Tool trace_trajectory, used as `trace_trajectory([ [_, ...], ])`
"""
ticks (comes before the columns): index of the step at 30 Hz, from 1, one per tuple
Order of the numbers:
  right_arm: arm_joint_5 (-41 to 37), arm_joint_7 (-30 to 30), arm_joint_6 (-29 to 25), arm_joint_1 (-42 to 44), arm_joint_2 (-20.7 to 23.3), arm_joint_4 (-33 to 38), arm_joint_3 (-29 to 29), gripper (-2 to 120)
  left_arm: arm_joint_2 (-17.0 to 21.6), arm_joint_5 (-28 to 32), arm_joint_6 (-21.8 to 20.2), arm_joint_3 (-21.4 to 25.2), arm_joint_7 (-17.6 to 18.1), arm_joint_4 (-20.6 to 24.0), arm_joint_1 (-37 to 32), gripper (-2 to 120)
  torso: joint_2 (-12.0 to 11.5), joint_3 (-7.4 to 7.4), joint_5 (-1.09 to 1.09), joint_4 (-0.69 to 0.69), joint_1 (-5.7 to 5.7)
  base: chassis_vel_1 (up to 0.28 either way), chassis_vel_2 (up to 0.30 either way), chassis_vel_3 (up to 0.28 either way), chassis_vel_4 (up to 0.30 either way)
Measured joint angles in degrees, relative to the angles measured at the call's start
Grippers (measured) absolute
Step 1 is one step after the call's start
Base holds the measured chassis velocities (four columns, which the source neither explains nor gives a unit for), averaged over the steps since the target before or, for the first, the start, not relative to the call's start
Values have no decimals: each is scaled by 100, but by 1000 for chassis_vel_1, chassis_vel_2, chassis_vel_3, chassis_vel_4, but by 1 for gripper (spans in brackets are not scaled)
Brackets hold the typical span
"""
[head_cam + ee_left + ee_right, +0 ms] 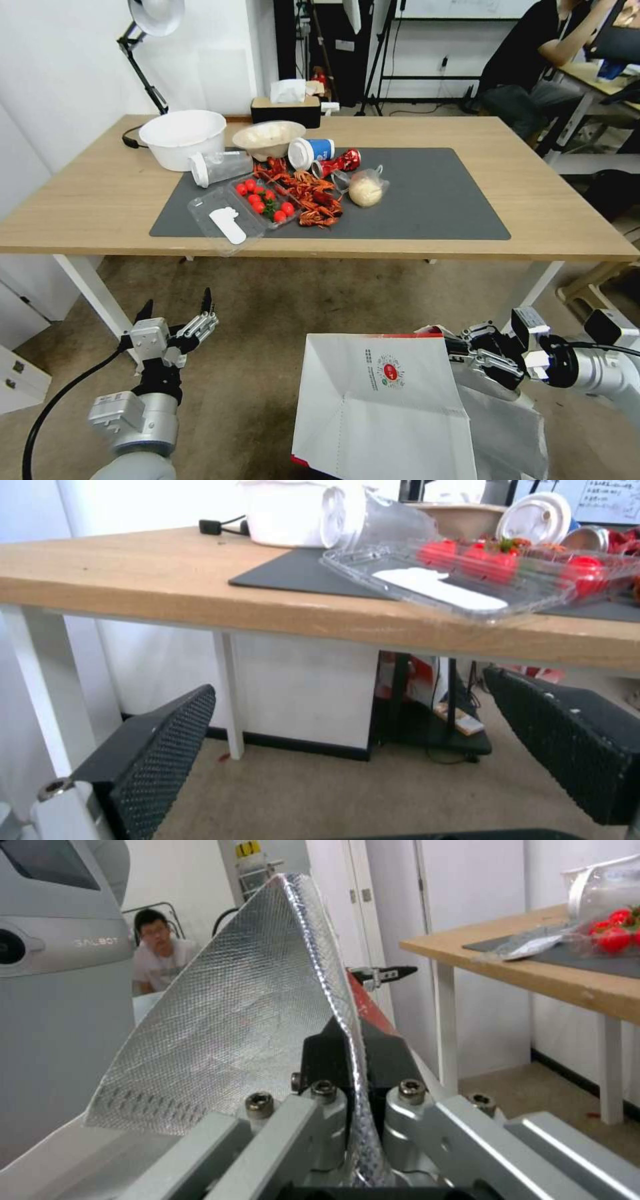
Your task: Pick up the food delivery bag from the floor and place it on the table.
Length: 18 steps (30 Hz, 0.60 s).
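The food delivery bag [380, 407], white with a round red logo and a red edge, hangs low in front of me, below the table's front edge. My right gripper [460, 352] is shut on its upper right rim. In the right wrist view the silver foil lining [233, 1015] is pinched between the two black fingers [390, 1055]. My left gripper [177, 308] is open at the lower left, fingers up, holding nothing, apart from the bag. The light-wood table [107, 200] with its dark grey mat [440, 200] stands ahead. Brownish carpet floor [267, 313] lies beneath.
On and around the mat's left and middle lie a clear tray of cherry tomatoes [263, 200], crayfish [310, 193], a bagged bun [365, 190], cups, a red can and two bowls [183, 137]. White table legs [90, 290] flank the bag. The mat's right end [453, 213] is bare.
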State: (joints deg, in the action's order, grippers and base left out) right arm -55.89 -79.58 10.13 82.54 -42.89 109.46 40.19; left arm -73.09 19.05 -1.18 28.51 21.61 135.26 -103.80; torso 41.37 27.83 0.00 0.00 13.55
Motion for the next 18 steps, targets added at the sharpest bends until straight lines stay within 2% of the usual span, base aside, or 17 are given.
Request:
trace_trajectory([
  [15,1,-2,-1,0,-4,3,0,0,-1,-1,-7,9,0,15,-8,100,75,46,0,0,28,0,0,0,0],
  [18,1,-6,-2,-3,-12,4,3,0,6,-1,-10,27,-2,23,-15,100,215,130,0,0,82,0,0,0,0],
])
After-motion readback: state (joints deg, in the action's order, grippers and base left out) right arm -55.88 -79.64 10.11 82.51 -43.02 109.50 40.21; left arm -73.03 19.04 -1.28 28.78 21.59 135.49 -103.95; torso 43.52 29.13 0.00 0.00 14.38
